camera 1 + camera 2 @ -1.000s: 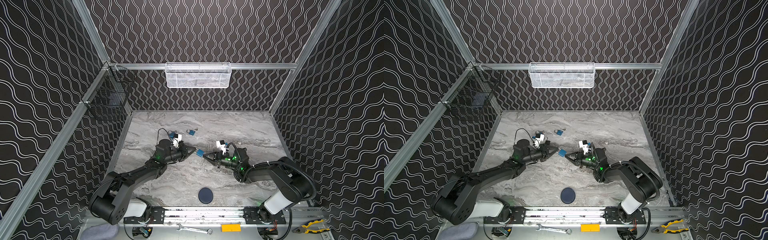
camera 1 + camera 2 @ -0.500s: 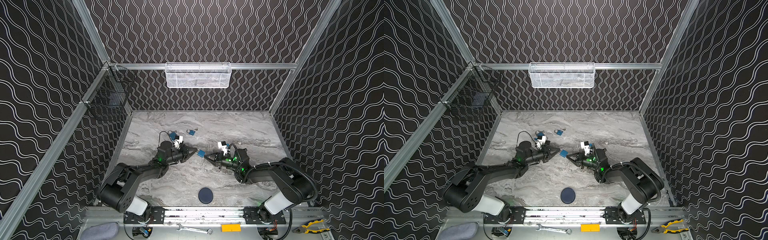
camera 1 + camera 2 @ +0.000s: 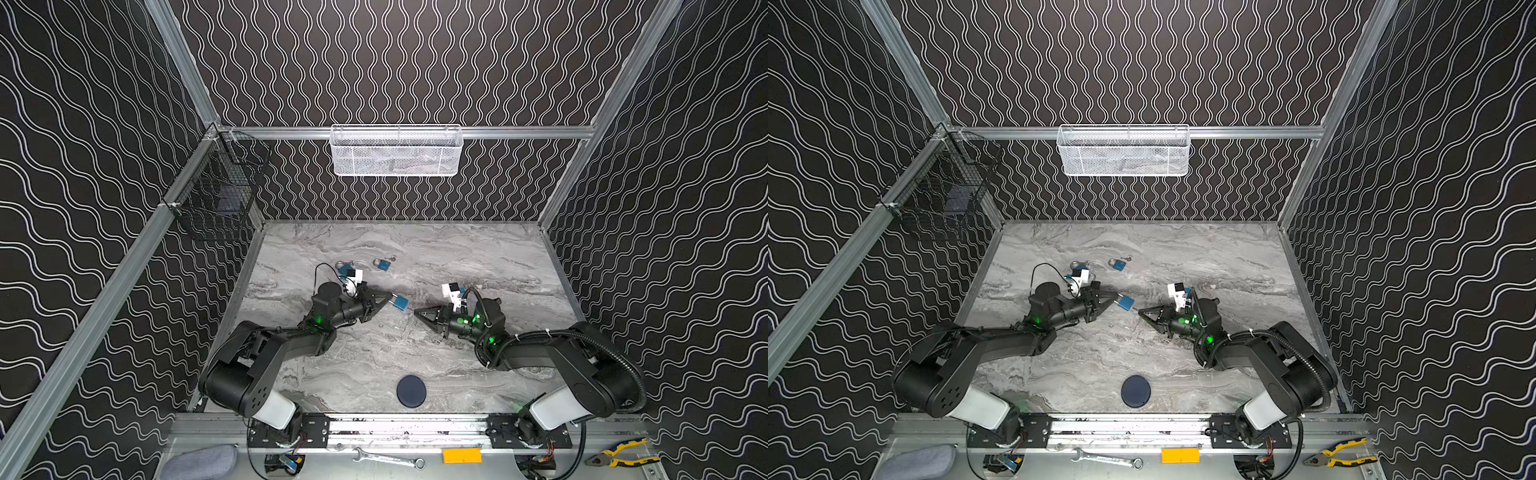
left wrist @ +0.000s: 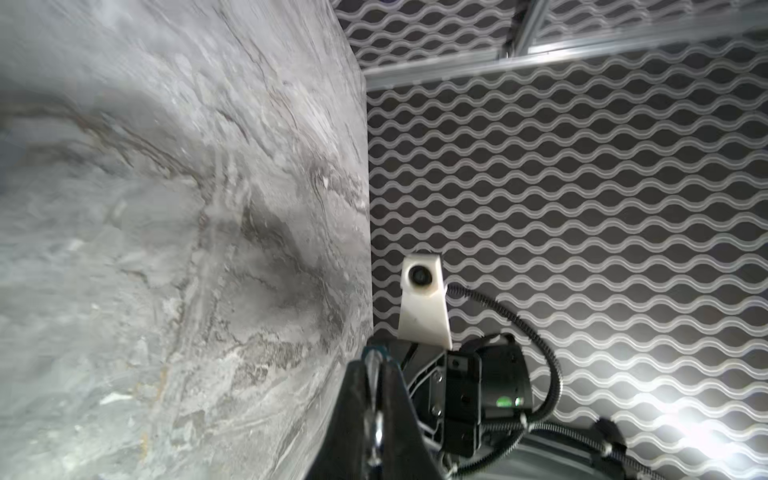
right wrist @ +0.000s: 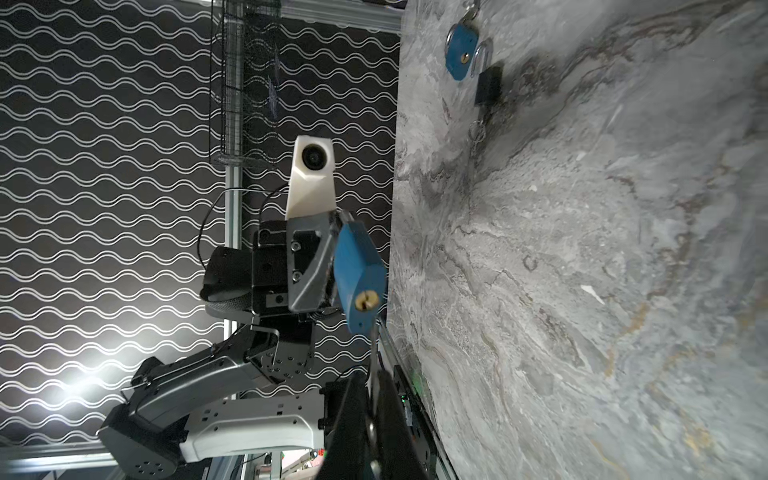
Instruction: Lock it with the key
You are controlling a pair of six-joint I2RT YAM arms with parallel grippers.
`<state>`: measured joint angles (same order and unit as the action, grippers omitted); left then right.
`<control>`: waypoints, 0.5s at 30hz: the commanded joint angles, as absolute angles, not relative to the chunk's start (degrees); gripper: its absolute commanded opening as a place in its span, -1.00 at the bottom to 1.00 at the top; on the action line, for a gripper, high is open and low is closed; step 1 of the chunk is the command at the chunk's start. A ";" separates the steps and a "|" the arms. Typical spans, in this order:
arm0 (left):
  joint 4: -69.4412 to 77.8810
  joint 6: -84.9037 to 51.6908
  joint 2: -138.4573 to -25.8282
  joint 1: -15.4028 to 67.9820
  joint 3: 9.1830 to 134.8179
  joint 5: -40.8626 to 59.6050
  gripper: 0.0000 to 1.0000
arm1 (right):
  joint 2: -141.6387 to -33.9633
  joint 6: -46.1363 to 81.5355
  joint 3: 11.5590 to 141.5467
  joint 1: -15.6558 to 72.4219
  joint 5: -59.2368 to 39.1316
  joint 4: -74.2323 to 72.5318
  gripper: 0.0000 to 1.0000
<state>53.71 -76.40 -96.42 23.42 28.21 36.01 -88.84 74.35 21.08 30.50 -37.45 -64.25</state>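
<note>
Pinching the blue lock (image 3: 401, 302) in the left hand (image 3: 388, 297), over the bench (image 3: 457, 257) middle. Pinching the key (image 5: 375, 349) in the right hand (image 3: 417, 313), tip by the lock's keyhole (image 5: 366, 300), both arms low.

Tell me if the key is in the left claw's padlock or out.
Out. In the right wrist view the padlock shows its brass keyway bare; the key ends beside it.

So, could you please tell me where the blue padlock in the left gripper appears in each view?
Top left view: blue padlock, just right of centre, at the left gripper tip.
Top right view: padlock left of centre.
Left wrist: padlock sliver between the fingers, bottom centre.
Right wrist: padlock mid-frame, keyhole toward camera.
Landmark: grey marble tabletop, in all four.
</note>
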 commanded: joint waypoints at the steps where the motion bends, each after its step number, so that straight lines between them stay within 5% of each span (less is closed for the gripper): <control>1: 54.10 -74.97 -96.06 22.10 28.74 36.63 -1.00 | -88.04 73.65 20.42 30.20 -37.31 -65.00 -1.00; 9: 48.74 -72.46 -94.68 20.47 29.83 39.99 -1.00 | -85.52 70.84 20.39 28.20 -38.75 -60.08 -1.00; 15: 28.67 -62.81 -88.95 14.54 31.60 43.00 -1.00 | -82.84 62.13 24.49 27.34 -40.87 -45.08 -1.00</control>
<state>39.05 -69.58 -90.59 16.34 30.57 40.93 -83.99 67.66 23.14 27.55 -39.55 -52.93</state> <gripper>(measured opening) 0.085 0.064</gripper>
